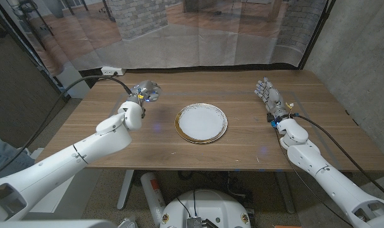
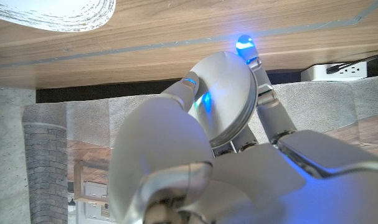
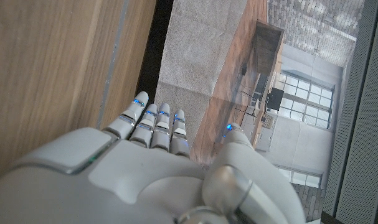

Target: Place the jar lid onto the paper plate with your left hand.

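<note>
Left wrist view: fingers (image 2: 266, 102) and thumb clamp the jar lid's (image 2: 225, 93) rim, disc against the palm, probably so it won't slip in transit. The left hand (image 1: 143, 95) carries it above the table (image 1: 103, 136), well left of the paper plate (image 1: 201, 123). The right hand (image 1: 268, 96) waits right of the plate, fingers straight, together, holding nothing.

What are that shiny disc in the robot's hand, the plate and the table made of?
The jar lid held in the left hand looks like brushed metal: silvery, and it mirrors the blue light. The paper plate looks like matte white card with a golden-brown rim and a streaked edge. The table shows wood grain, though it may be a laminate.
</note>
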Motion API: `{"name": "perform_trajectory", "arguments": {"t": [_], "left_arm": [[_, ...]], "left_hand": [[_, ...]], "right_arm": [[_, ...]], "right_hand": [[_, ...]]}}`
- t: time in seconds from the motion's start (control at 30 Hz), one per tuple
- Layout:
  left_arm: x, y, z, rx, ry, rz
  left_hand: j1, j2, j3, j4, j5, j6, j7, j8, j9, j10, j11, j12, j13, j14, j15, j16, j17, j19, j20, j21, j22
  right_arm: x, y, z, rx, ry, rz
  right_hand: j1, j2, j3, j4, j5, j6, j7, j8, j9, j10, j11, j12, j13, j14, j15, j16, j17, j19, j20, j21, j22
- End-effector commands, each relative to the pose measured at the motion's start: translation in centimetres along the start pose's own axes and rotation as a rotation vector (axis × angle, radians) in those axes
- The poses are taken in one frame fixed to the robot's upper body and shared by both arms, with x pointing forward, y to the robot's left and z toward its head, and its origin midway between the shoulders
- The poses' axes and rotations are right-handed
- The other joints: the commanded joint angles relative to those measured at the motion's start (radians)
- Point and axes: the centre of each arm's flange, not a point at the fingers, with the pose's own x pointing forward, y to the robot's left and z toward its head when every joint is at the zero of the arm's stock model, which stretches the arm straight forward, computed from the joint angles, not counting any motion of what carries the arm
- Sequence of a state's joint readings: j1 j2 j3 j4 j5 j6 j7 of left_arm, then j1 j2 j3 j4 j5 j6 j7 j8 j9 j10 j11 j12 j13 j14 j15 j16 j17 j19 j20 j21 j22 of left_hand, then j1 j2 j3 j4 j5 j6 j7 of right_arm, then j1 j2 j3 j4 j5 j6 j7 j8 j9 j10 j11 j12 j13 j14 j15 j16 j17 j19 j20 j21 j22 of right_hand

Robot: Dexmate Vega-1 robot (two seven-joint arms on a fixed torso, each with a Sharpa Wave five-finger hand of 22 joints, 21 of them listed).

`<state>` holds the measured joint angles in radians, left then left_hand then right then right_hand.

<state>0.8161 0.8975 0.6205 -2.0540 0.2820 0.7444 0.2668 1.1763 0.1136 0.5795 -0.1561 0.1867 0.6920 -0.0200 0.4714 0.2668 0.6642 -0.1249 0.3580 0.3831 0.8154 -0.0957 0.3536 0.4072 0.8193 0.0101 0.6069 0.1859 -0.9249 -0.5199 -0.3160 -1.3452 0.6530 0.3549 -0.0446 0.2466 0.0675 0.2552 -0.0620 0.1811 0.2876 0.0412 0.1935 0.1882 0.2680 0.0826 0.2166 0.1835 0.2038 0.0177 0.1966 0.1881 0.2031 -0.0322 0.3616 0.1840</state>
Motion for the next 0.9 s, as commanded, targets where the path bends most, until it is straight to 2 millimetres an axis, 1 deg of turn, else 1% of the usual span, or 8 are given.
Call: {"name": "perform_trajectory", "arguments": {"t": [0.03, 0.23, 0.57, 0.63, 0.9], "left_arm": [[0.10, -0.34, 0.53, -0.001, -0.100, 0.014], [0.16, -0.41, 0.73, -0.004, -0.141, 0.010], [0.35, -0.73, 1.22, 0.001, -0.188, 0.002], [0.39, -0.81, 1.28, 0.000, -0.200, 0.001], [0.47, -0.95, 1.50, 0.004, -0.240, 0.001]], "left_hand": [[0.007, 0.010, 0.013, 0.012, 0.003, 0.066, -0.010, 0.008, 0.002, 0.009, -0.009, -0.006, 0.004, -0.009, -0.057, -0.004, 0.006, 0.058, -0.077, 0.007, 0.003], [0.006, 0.008, 0.012, 0.012, 0.001, 0.069, -0.014, 0.009, 0.000, 0.012, -0.020, -0.009, 0.008, -0.010, -0.065, -0.005, 0.011, 0.051, -0.082, 0.009, 0.004], [0.003, 0.007, 0.009, 0.013, 0.000, 0.073, -0.018, 0.010, -0.003, 0.013, -0.022, -0.013, 0.012, -0.012, -0.070, -0.007, 0.017, 0.045, -0.084, 0.013, 0.004], [0.002, 0.005, 0.008, 0.013, -0.001, 0.075, -0.023, 0.011, -0.003, 0.014, -0.028, -0.014, 0.013, -0.013, -0.072, -0.008, 0.018, 0.044, -0.085, 0.015, 0.004], [-0.001, 0.001, 0.005, 0.014, -0.002, 0.077, -0.024, 0.012, -0.006, 0.015, -0.030, -0.017, 0.017, -0.016, -0.075, -0.011, 0.022, 0.041, -0.084, 0.019, 0.004]], "right_arm": [[-0.17, -0.12, 0.01, 0.001, -0.001, -0.006], [-0.17, -0.10, -0.02, 0.001, 0.000, -0.005], [-0.19, -0.06, -0.03, 0.002, 0.000, -0.007], [-0.23, -0.05, -0.03, 0.002, -0.001, -0.008], [-0.47, -0.07, 0.00, 0.003, -0.003, -0.012]], "right_hand": [[-0.001, 0.012, 0.003, -0.007, -0.001, 0.007, 0.000, 0.006, 0.005, 0.011, -0.001, 0.004, 0.005, 0.010, -0.002, 0.001, 0.003, 0.006, 0.000, -0.001, 0.001], [-0.001, 0.012, 0.003, -0.007, -0.002, 0.008, 0.000, 0.007, 0.005, 0.011, -0.002, 0.004, 0.005, 0.010, -0.002, 0.001, 0.003, 0.006, 0.000, -0.002, 0.001], [-0.001, 0.012, 0.003, -0.008, -0.002, 0.008, -0.001, 0.006, 0.005, 0.011, -0.001, 0.003, 0.005, 0.011, -0.002, 0.000, 0.003, 0.007, -0.001, -0.004, 0.002], [-0.001, 0.013, 0.003, -0.008, -0.002, 0.008, -0.001, 0.007, 0.005, 0.011, -0.003, 0.003, 0.005, 0.011, -0.002, 0.000, 0.003, 0.008, 0.000, -0.005, 0.002], [-0.001, 0.013, 0.003, -0.008, -0.002, 0.009, 0.000, 0.007, 0.005, 0.010, -0.002, 0.003, 0.005, 0.011, -0.003, 0.000, 0.003, 0.009, -0.001, -0.006, 0.002]]}}
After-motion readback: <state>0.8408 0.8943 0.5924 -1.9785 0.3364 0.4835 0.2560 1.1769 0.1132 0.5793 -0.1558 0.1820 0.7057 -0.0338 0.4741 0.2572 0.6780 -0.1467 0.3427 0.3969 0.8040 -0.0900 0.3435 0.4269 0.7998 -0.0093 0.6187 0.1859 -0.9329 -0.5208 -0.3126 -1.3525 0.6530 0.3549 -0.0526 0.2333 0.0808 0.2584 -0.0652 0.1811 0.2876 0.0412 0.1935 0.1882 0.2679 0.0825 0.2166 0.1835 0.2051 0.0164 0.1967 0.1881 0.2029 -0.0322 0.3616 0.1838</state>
